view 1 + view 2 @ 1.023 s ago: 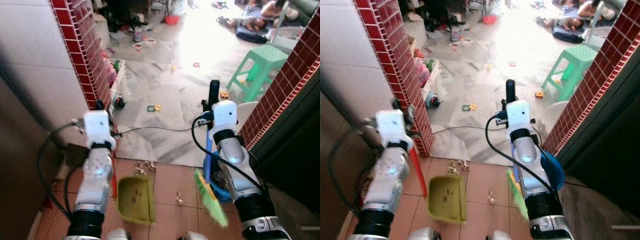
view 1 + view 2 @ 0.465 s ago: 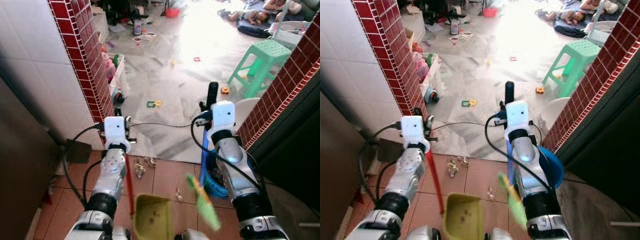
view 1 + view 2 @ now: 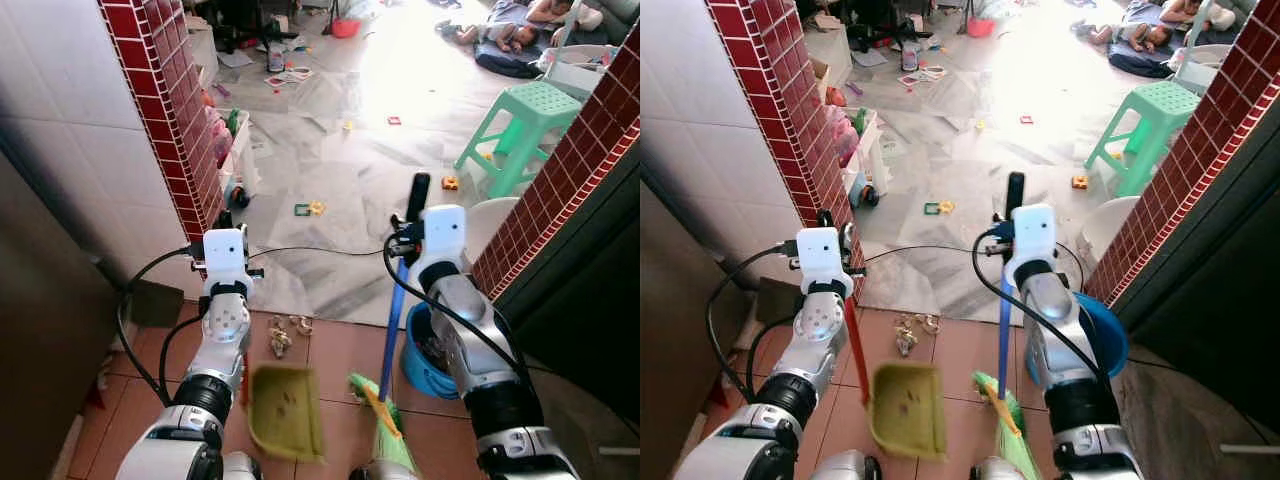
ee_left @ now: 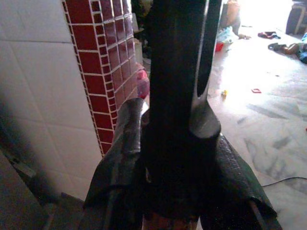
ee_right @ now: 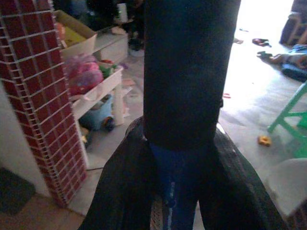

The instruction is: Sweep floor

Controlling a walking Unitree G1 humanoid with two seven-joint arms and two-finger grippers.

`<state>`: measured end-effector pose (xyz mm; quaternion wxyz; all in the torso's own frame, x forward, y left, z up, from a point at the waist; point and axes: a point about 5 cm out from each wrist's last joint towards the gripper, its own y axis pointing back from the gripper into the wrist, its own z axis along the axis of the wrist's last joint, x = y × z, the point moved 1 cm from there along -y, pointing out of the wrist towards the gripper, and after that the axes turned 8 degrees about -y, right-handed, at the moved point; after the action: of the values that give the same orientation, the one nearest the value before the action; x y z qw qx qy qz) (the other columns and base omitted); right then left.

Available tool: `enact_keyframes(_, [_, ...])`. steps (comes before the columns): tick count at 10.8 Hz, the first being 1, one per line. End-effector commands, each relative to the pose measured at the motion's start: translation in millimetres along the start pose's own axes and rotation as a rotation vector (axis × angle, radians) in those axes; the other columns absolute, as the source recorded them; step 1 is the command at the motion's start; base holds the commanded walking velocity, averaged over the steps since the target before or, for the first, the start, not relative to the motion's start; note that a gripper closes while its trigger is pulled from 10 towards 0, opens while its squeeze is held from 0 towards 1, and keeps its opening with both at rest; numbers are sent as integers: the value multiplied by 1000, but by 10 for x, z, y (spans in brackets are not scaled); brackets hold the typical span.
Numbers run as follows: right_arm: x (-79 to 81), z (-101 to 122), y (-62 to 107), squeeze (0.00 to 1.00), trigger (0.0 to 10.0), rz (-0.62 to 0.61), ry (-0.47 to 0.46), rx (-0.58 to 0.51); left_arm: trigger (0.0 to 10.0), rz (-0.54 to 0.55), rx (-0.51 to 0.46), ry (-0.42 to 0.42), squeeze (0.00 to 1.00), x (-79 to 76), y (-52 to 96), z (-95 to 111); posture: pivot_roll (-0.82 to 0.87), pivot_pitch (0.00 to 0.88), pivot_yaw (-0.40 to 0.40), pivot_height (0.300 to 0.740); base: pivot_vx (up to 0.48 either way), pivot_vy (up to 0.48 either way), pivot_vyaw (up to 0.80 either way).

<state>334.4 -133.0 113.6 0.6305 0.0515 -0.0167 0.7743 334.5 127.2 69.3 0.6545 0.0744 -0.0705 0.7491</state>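
Left eye view: the left gripper (image 3: 224,222) holds the red handle of the green dustpan (image 3: 286,412), which sits on the near terracotta tiles. The right gripper (image 3: 412,212) holds the broom (image 3: 384,405) by its blue shaft, bristles down just right of the pan. Debris (image 3: 285,333) lies beyond the pan, toward the marble.

Right eye view: same layout; a blue basin (image 3: 1108,338) stands right of the broom.

Left wrist view: fingers (image 4: 124,139) pinch the dustpan handle.

Right wrist view: fingers (image 5: 124,182) clamp the broom shaft.

Judgement — collecting stage; next, the broom must reach past the litter and draw it into the pan.
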Motion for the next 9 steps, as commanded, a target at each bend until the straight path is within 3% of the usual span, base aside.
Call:
enact_keyframes(1, [63,39,-39,0,10000,40,-37,6,10000,-3,-39,-4,0,-30,-44,88,-70,2,-35,740,0,0,0])
enact_keyframes(3, [137,120,-75,0,10000,76,-194,3,10000,-17,-39,-2,0,-55,-47,80,-70,2,-35,740,0,0,0])
enact_keyframes(7, [233,666,-166,0,10000,95,-425,-151,10000,-47,-32,18,0,-113,-43,59,-78,6,-29,740,0,0,0])
enact_keyframes(9, [244,937,-176,0,10000,134,-265,-245,10000,-48,-25,22,0,-119,-46,51,-78,6,-30,740,0,0,0])
